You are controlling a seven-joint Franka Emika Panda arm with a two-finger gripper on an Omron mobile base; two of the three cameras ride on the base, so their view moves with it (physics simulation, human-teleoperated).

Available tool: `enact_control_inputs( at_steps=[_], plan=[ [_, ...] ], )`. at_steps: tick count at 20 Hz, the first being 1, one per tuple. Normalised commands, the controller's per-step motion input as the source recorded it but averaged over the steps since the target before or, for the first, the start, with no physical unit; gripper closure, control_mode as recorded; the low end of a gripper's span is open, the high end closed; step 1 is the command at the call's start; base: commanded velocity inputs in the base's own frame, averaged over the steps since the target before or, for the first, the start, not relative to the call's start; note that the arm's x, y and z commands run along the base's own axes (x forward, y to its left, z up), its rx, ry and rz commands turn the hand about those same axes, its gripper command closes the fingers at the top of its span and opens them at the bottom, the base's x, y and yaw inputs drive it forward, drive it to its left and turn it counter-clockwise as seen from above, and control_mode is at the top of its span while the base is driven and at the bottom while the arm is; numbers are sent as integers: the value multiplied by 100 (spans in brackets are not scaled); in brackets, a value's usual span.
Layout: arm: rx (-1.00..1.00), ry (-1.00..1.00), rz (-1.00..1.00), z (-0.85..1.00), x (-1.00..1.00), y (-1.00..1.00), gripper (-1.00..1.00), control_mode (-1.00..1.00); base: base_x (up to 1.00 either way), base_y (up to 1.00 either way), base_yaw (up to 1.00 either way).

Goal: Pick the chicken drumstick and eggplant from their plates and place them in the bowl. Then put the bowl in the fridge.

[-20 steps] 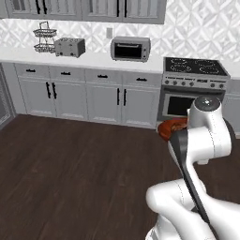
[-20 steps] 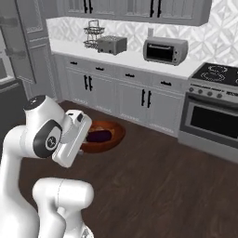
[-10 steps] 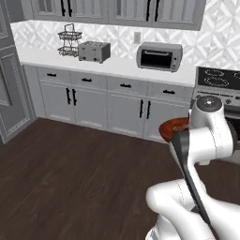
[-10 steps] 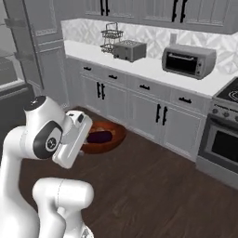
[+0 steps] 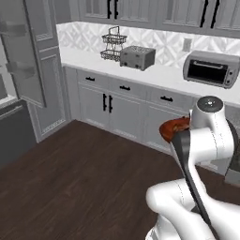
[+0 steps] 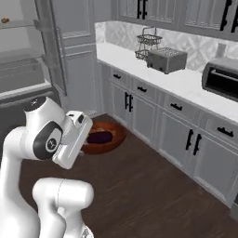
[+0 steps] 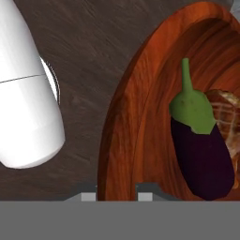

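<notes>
in the hand view the pincer (image 7: 117, 190) sits at the bottom edge, its two tips astride the near rim of the red-brown bowl (image 7: 136, 117), one outside and one inside the wall, pinching that rim. inside the bowl lies the eggplant (image 7: 201, 150), glossy dark purple with a green cap and stem pointing toward the top of that view. touching its far side is the chicken drumstick (image 7: 229, 115), reddish-brown and partly cut off by the frame edge. beneath the bowl is dark wooden floor (image 7: 89, 56).

in the right base view the bowl (image 6: 109, 138) hangs in the air above the floor (image 6: 153, 195), just beyond the white hand of the arm, with the eggplant (image 6: 100, 137) showing as a dark shape in its hollow. in the left base view only a slice of the bowl (image 5: 172, 129) shows beside the arm's upper link.

farther off stand grey base cabinets (image 5: 117, 105) under a white surface (image 5: 154, 75). on that surface are a wire rack (image 5: 114, 43), a toaster (image 5: 137, 57) just beside it, and a toaster oven (image 5: 211, 69) further along. at the far left rises the fridge (image 6: 28, 60), its panelled door (image 5: 30, 56) standing open, with pale shelves inside.
</notes>
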Motion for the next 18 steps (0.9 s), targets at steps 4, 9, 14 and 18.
enact_control_inputs(
  at_steps=[4, 9, 14, 18],
  plan=[
    [0, 0, 0, 0, 0, 0, 100, 100, 98, -10, 58],
    [0, 0, 0, 0, 0, 0, 100, 100, 81, -25, 69],
    [0, 0, 0, 0, 0, 0, 100, 100, 81, -26, 71],
    [0, 0, 0, 0, 0, 0, 100, 100, 99, -17, 63]
  ],
)
